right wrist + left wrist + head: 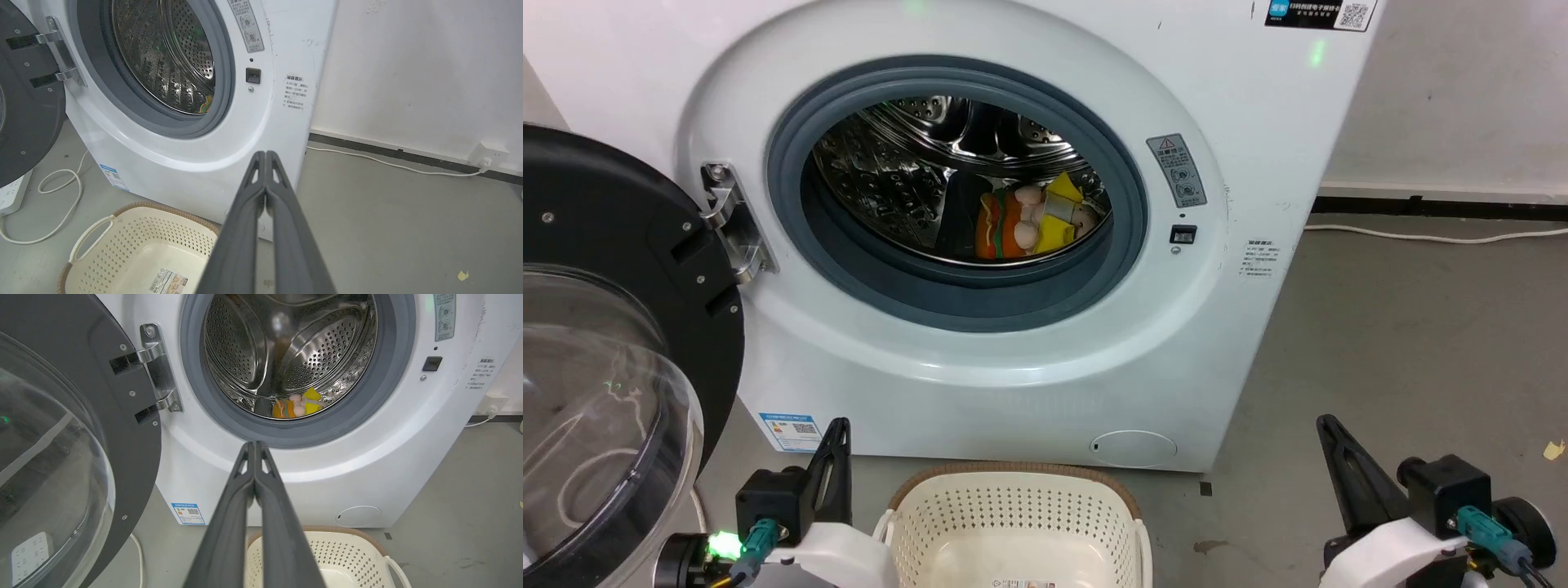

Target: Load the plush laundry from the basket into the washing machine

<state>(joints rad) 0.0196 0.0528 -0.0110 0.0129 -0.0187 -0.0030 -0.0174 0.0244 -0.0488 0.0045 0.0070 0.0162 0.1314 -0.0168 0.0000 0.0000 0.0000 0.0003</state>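
Left pincer (pixel 255 446) and right pincer (pixel 265 154) sit closed, empty, before the washer (pixel 1258 122); its door (pixel 605 212) might pinch the toy (pixel 1029 216) lying inside near the gasket (pixel 849 273).

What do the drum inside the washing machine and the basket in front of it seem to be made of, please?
The drum looks like polished steel: mirror-like reflections, rows of punched holes. The basket looks like matte cream plastic, perforated, its brown rim apparently woven.
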